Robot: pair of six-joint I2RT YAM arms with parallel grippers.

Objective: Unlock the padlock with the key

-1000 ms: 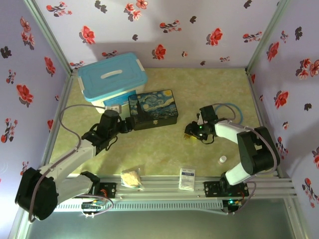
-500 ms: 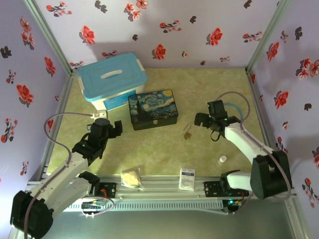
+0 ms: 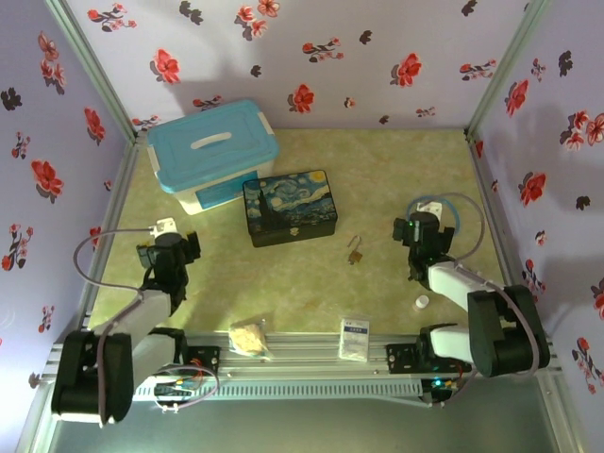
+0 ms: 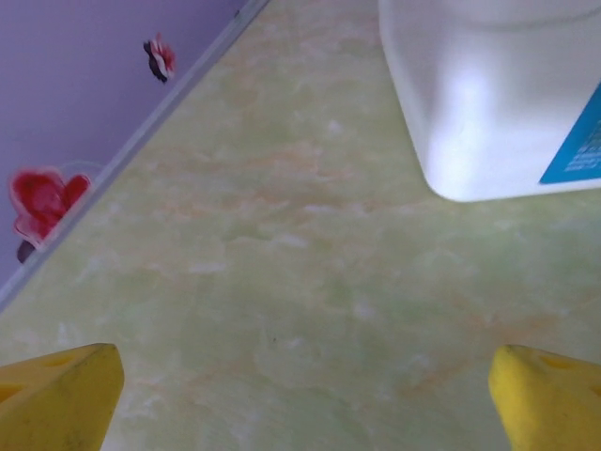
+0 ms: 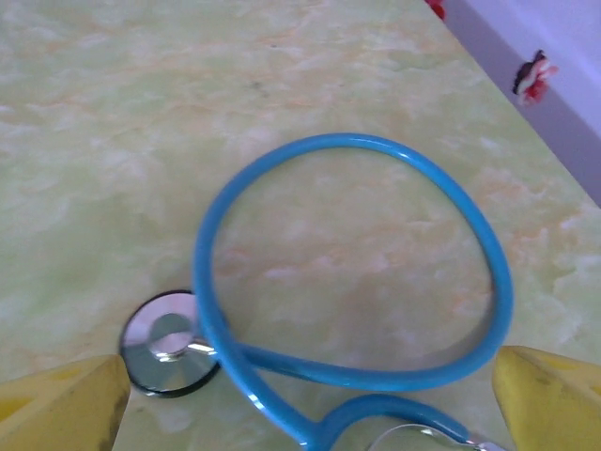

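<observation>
The left fingers (image 4: 61,399) are spread wide over bare worktop (image 4: 310,244) near one white storage box (image 4: 488,94). The right fingers (image 5: 61,404) gape too, above one blue stethoscope (image 5: 357,141). The single padlock (image 3: 356,251) lies mid-worktop, right of the one Starry Night tin (image 3: 291,208), well apart from both arms.

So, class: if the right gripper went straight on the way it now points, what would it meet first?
Probably the blue stethoscope tube, which lies looped just ahead of the right gripper; the exact depth is unclear.
</observation>
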